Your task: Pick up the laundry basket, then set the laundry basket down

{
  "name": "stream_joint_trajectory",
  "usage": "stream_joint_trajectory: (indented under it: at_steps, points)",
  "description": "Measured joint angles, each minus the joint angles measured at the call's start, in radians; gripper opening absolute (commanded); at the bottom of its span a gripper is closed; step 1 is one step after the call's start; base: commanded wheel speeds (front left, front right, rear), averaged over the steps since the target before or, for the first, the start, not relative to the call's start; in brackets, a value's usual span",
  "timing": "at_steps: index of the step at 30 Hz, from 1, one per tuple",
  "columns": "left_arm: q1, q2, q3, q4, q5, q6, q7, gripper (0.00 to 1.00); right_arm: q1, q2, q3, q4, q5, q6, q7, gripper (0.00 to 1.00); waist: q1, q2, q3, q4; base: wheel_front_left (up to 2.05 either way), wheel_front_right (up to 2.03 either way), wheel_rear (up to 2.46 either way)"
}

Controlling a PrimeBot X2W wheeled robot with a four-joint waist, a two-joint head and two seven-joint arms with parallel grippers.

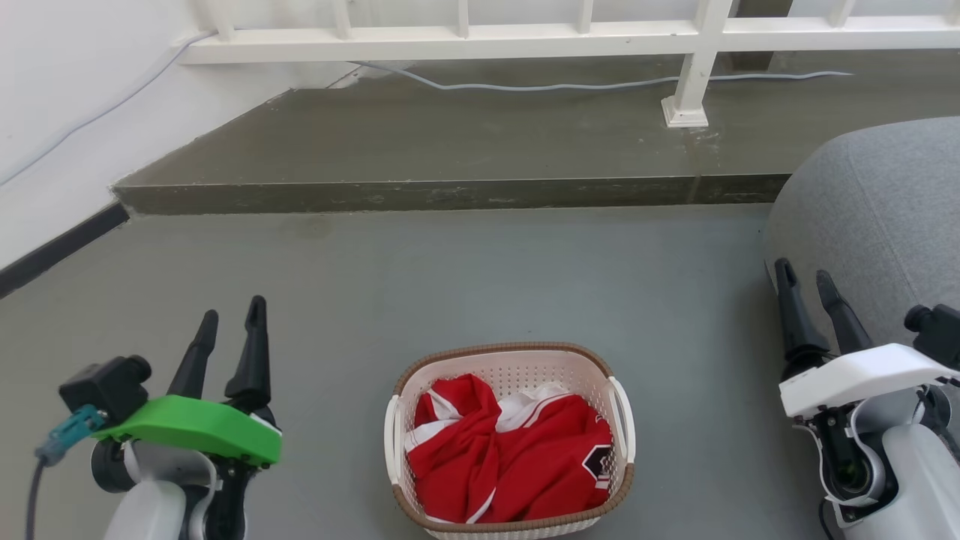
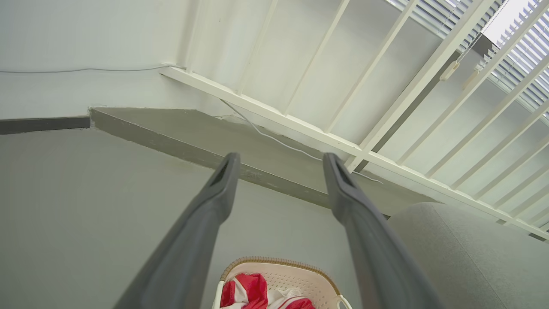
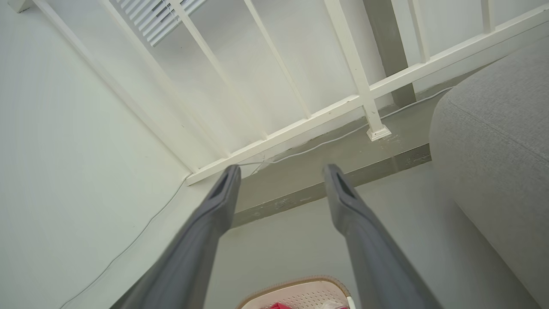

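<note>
The laundry basket (image 1: 517,367) stands on the grey floor at the bottom middle of the head view, cream-white and perforated with a brown rim and white side handles, holding red and white clothes. Its far rim also peeks in at the bottom of the left wrist view (image 2: 279,262) and the right wrist view (image 3: 296,285). My left gripper (image 1: 231,319) hovers to the basket's left, open and empty, fingers pointing away from me. My right gripper (image 1: 806,279) hovers to the basket's right, open and empty. Both are well apart from the basket's handles.
A raised concrete step (image 1: 450,193) crosses the floor beyond the basket, with a white railing (image 1: 697,67) and a pale cable (image 1: 570,86) on it. A grey cushioned seat (image 1: 877,217) bulks close behind my right gripper. A white wall (image 1: 67,112) runs along the left.
</note>
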State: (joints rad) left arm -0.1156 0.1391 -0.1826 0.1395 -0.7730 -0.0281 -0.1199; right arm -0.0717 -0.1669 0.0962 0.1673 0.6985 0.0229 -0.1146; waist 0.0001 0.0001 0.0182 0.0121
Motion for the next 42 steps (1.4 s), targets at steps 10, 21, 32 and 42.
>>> stream_joint_trajectory:
  at_steps: [10,21,32,42]
  points:
    - [0.000,0.001,-0.054,0.003,0.136,0.035,-0.031,1.00,0.000,-0.012,0.044,0.001,-0.165,-0.032,-0.036,1.00,0.0000,0.0000,-0.002,0.000,0.00,0.00,0.00]
    - [0.000,-0.004,-0.093,0.015,0.257,0.064,-0.067,1.00,0.000,-0.013,0.074,0.005,-0.300,-0.058,-0.071,1.00,0.0000,0.0000,0.000,-0.002,0.00,0.00,0.00]
    - [-0.004,-0.019,-0.121,0.027,0.369,0.082,-0.089,1.00,0.000,-0.009,0.092,0.012,-0.416,-0.069,-0.108,1.00,0.0000,0.0000,0.000,-0.001,0.00,0.00,0.00]
    - [-0.017,-0.023,-0.141,0.037,0.441,0.100,-0.102,1.00,0.000,-0.005,0.102,0.016,-0.497,-0.069,-0.137,1.00,0.0000,0.0000,-0.003,0.001,0.00,0.00,0.00]
